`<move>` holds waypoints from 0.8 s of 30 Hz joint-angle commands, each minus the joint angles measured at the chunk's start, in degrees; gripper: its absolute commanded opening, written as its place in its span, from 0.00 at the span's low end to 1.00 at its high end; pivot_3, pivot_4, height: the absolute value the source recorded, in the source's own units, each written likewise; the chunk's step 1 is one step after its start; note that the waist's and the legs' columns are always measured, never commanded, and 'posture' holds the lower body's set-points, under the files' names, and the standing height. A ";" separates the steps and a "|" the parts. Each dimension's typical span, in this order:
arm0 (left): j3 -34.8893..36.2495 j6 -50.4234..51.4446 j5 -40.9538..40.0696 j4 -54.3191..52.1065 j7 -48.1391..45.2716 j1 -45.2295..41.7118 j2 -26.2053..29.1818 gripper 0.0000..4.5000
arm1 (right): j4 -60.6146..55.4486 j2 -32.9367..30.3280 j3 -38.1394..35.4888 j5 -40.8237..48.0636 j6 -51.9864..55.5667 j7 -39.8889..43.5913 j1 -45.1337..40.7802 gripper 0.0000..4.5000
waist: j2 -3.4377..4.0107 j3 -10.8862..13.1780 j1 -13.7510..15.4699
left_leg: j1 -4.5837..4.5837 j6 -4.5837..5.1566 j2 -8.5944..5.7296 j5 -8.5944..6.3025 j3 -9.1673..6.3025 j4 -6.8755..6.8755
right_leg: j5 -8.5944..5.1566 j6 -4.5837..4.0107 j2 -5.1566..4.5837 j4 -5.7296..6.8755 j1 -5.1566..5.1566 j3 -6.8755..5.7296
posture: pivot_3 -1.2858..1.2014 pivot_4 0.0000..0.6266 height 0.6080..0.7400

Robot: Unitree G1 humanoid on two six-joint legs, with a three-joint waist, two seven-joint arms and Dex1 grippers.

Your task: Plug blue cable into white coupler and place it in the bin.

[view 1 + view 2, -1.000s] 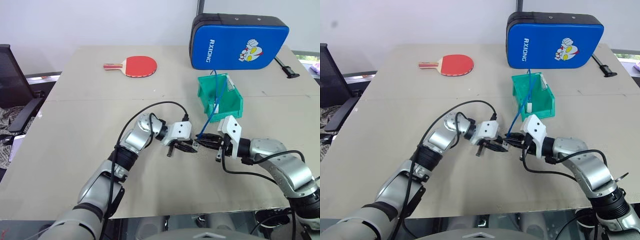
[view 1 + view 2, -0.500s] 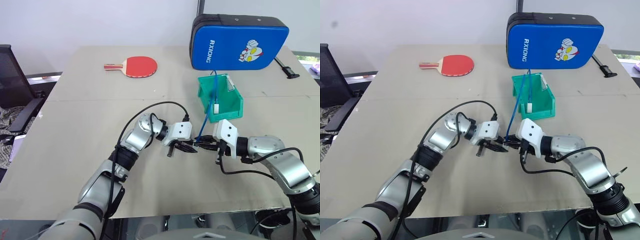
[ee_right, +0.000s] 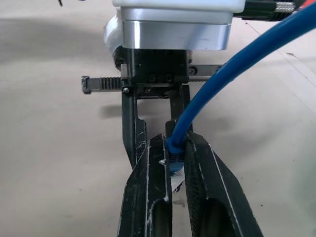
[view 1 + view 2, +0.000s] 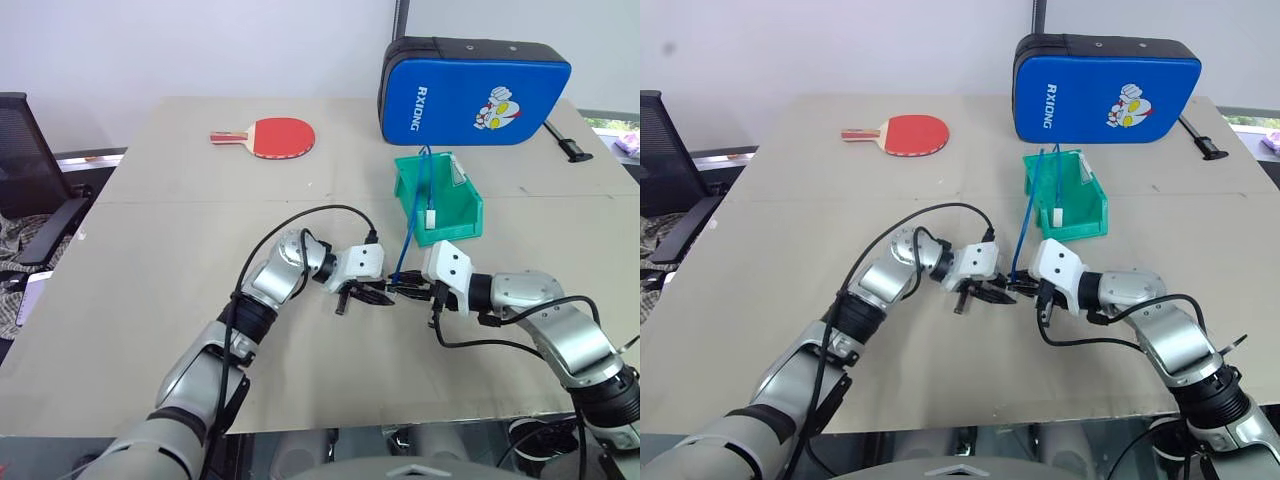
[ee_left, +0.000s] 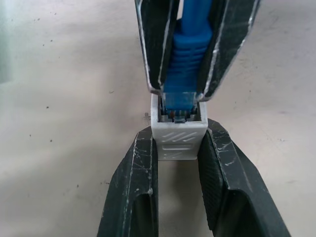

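While the two grippers met tip to tip low over the tabletop (image 4: pixel 180 250), the left gripper (image 5: pixel 178 148) held the white coupler (image 5: pixel 178 134) between narrow jaws. Facing it, the right gripper (image 3: pixel 178 153) was clamped on the blue cable (image 3: pixel 232 74) plug, seated in the coupler. The cable's other end stuck up free in the air.

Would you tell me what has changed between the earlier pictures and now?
The right gripper, shut on the blue cable, has come down a little, with the plug in the white coupler. The left gripper still holds the coupler. Bin, paddle and blue bag unchanged.
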 commanded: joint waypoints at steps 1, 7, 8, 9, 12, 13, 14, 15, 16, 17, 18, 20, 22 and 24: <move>1.84 2.52 -2.78 -5.15 0.17 0.34 0.19 0.53 | 2.87 0.30 1.30 -0.47 3.23 -0.28 2.89 0.00 | 0.00 0.00 0.00 | 0.00 0.00 0.00 0.00 -0.01 0.00 | 0.01 -0.02 0.00 0.00 0.00 0.00 | 0.52 0.24 1.00; 7.86 10.11 -8.07 -15.56 2.64 7.08 5.23 0.99 | -5.35 3.13 -10.19 10.38 8.74 -3.87 4.25 0.00 | 0.05 0.03 -0.35 | -0.03 0.00 0.16 0.00 -0.05 -0.02 | 0.04 0.01 0.02 0.02 -0.05 -0.01 | 0.52 0.24 1.00; 9.25 11.68 -9.27 -18.28 3.24 8.97 6.39 0.99 | -7.59 3.42 -12.97 13.21 10.48 -4.73 4.35 0.00 | 0.09 0.06 -0.37 | -0.10 0.00 0.26 0.00 -0.05 -0.03 | 0.06 0.02 0.03 0.05 -0.14 -0.01 | 0.52 0.24 1.00; 11.35 13.13 -10.75 -21.09 4.88 11.10 7.02 0.99 | -9.86 3.51 -16.20 16.39 12.35 -5.76 4.10 0.00 | 0.15 0.11 -0.39 | -0.15 0.00 0.29 0.00 -0.05 -0.03 | 0.09 0.07 0.02 0.07 -0.21 -0.01 | 0.52 0.24 1.00; 19.11 14.57 -17.29 -27.69 11.95 16.37 4.42 0.99 | -13.09 3.28 -24.75 23.58 16.94 -9.86 1.58 0.00 | 0.24 0.20 -0.09 | -0.38 -0.02 0.32 0.00 -0.03 -0.03 | 0.15 0.16 -0.02 0.11 -0.44 -0.01 | 0.52 0.24 1.00; 20.84 17.26 -19.40 -30.29 13.22 17.76 4.46 0.99 | -12.60 3.06 -27.47 25.26 18.59 -11.80 -0.36 0.00 | 0.23 0.21 0.03 | -0.38 -0.01 0.32 0.00 -0.02 -0.02 | 0.15 0.16 -0.03 0.11 -0.44 0.00 | 0.52 0.24 1.00; 22.29 19.76 -21.60 -33.27 14.32 19.31 4.52 0.99 | -11.20 2.50 -29.64 25.63 19.65 -13.68 -2.85 0.00 | 0.20 0.22 0.08 | -0.38 -0.02 0.32 0.00 -0.02 -0.02 | 0.15 0.16 -0.06 0.10 -0.43 -0.01 | 0.52 0.24 1.00; 23.14 21.42 -23.07 -35.81 15.35 20.59 4.67 0.99 | -9.44 2.00 -31.08 25.74 20.51 -15.17 -5.16 0.00 | 0.20 0.22 0.02 | -0.38 -0.02 0.31 0.00 -0.02 -0.01 | 0.14 0.14 -0.06 0.07 -0.42 -0.02 | 0.52 0.24 1.00; 23.95 22.49 -24.50 -38.00 16.65 21.77 4.49 0.99 | -7.47 1.56 -32.04 25.82 21.35 -16.31 -7.35 0.00 | 0.20 0.22 0.03 | -0.36 -0.02 0.30 0.00 0.01 -0.01 | 0.11 0.09 -0.06 0.07 -0.41 0.00 | 0.52 0.24 1.00; 24.57 23.69 -26.16 -39.80 17.64 22.75 4.33 0.99 | -5.46 1.23 -32.44 25.79 21.97 -17.10 -9.36 0.00 | 0.20 0.22 0.02 | -0.34 -0.02 0.29 0.00 0.03 -0.01 | 0.09 0.06 -0.06 0.07 -0.40 0.02 | 0.52 0.24 1.00; 24.71 24.25 -26.85 -41.29 18.78 23.52 4.19 0.99 | -3.18 0.86 -32.46 25.72 22.47 -17.41 -11.37 0.00 | 0.20 0.22 0.01 | -0.34 -0.02 0.29 0.00 0.05 -0.02 | 0.05 -0.01 -0.06 0.07 -0.39 0.01 | 0.52 0.24 1.00; 25.20 25.55 -28.25 -44.30 21.59 25.00 3.63 0.99 | 4.36 -0.06 -30.83 23.55 23.17 -17.81 -16.80 0.00 | 0.21 0.22 -0.10 | -0.33 -0.02 0.27 0.00 0.08 -0.03 | 0.05 -0.01 -0.03 0.07 -0.39 0.04 | 0.52 0.24 1.00; 25.80 25.81 -28.95 -46.48 24.52 25.90 2.93 0.99 | 14.15 -0.71 -27.37 19.44 22.24 -17.31 -22.15 0.00 | 0.22 0.23 -0.21 | -0.31 -0.02 0.23 0.00 0.15 -0.04 | 0.06 -0.02 -0.01 0.07 -0.40 0.09 | 0.52 0.24 1.00; 26.65 26.34 -30.14 -48.66 27.45 26.46 2.35 0.99 | 24.17 -0.65 -24.22 16.19 20.05 -14.95 -26.86 0.00 | 0.22 0.23 -0.46 | -0.25 -0.02 0.11 0.00 0.29 -0.05 | 0.06 -0.03 0.00 0.08 -0.40 0.19 | 0.52 0.24 1.00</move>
